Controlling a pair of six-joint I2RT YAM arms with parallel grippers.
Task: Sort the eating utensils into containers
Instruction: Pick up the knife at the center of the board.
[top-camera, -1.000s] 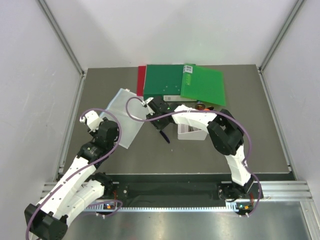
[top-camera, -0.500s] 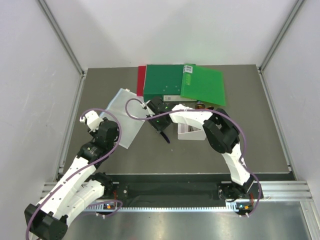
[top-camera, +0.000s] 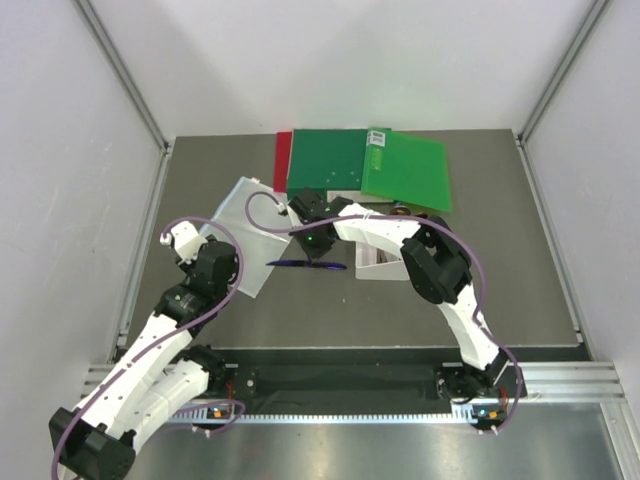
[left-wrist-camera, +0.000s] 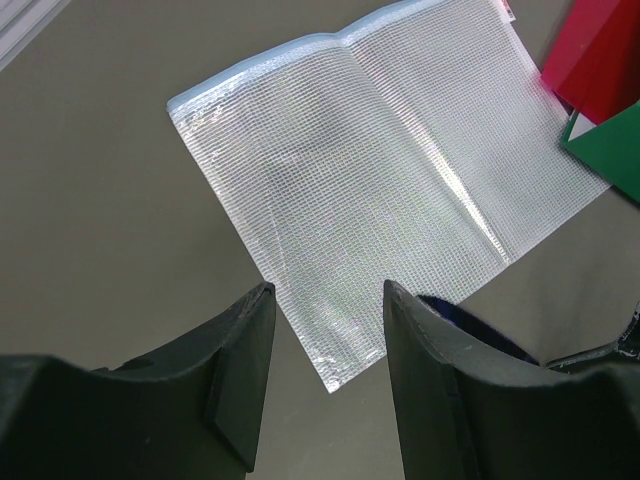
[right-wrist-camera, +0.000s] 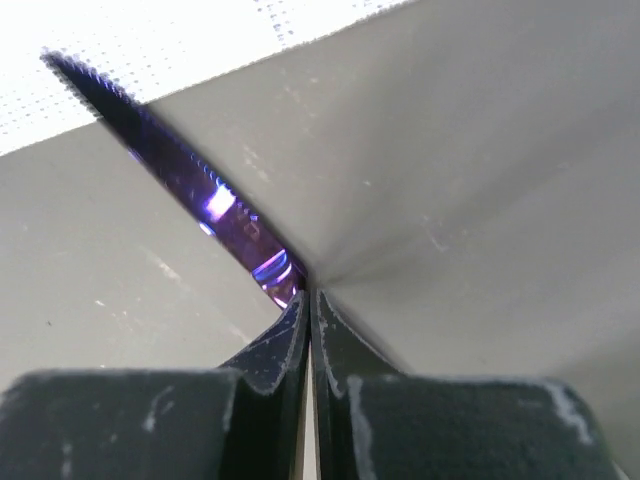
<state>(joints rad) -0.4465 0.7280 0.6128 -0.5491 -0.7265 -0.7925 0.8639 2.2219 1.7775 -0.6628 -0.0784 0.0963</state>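
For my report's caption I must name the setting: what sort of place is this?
Probably a lab robot test cell: plain white panels on aluminium posts enclose a dark table, and the left arm and right arm are bolted to a metal rail at its near edge.

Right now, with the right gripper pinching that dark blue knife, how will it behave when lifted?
The knife is probably stiff: its serrated blade runs straight out from the right gripper. Its glossy finish looks slippery, and the pinch covers a narrow strip, so it could pivot or slide. It looks slim, likely light.
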